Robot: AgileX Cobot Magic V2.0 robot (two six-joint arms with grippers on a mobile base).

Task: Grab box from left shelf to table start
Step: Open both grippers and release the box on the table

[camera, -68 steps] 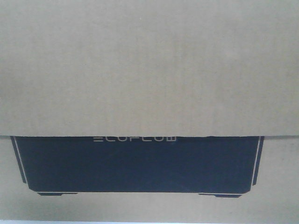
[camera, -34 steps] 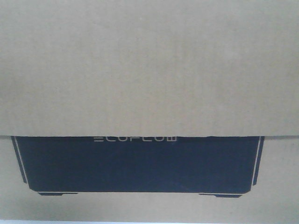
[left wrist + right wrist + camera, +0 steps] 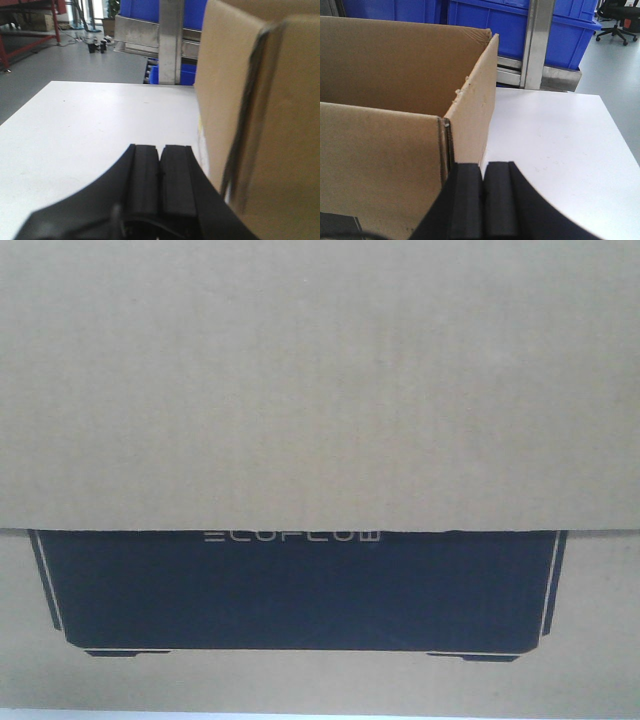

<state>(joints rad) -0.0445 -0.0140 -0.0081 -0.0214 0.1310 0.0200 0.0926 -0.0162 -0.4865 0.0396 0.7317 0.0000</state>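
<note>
Box on the surface, both end effectors closed beside it

The box stands on the white surface; left end effector and right end effector, pads together, flank it empty, so retreat seemingly comes next.

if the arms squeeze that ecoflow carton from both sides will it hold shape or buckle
The ECOFLOW carton is corrugated, so probably fairly stiff, though its open top flaps may flex. Broad and low, it seems unlikely to tip. It would likely slide easily on the smooth white table.
</note>
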